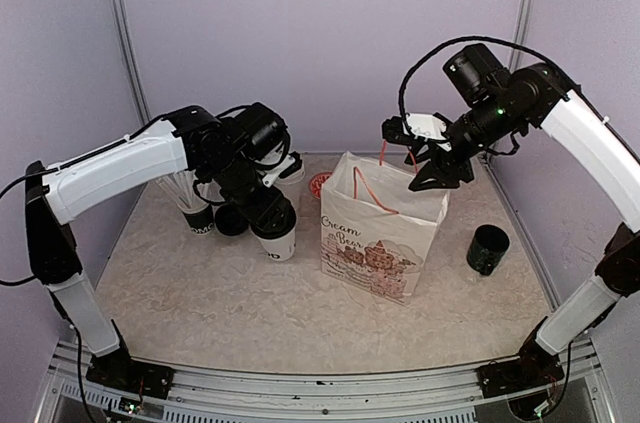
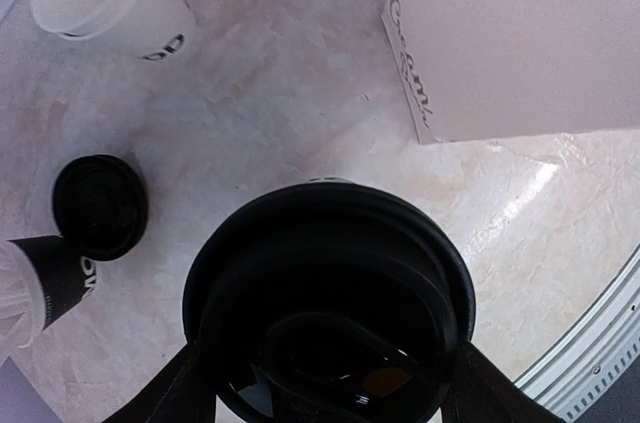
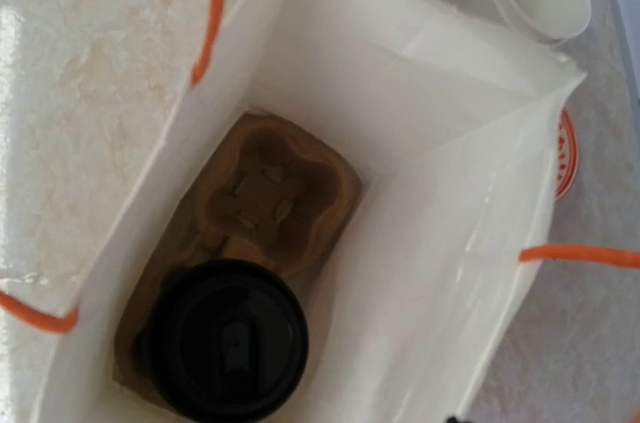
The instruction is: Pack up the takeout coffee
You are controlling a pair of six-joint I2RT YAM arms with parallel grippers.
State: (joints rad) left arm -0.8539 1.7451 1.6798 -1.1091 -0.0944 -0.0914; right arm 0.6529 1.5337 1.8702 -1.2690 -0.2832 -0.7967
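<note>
One takeout coffee cup (image 1: pixel 277 240), white with a black lid (image 2: pixel 330 293), is held above the table left of the paper bag (image 1: pixel 372 238). My left gripper (image 1: pixel 268 211) is around its top; in the left wrist view its fingers (image 2: pixel 170 393) press both sides of the lid. The second cup (image 3: pixel 225 338), seen by its black lid, sits in a brown carrier (image 3: pixel 275 193) at the bottom of the bag (image 3: pixel 440 93). My right gripper (image 1: pixel 418 155) hovers over the bag's open top with its fingers spread. An orange handle (image 1: pixel 382 151) rises to one finger.
A black-based cup of white straws (image 1: pixel 192 205), a loose black lid (image 1: pixel 231 220), empty white cups (image 1: pixel 291 169) and a red disc (image 1: pixel 320 183) lie behind the left gripper. A black cylindrical pot (image 1: pixel 487 249) stands right of the bag. Purple walls enclose the table.
</note>
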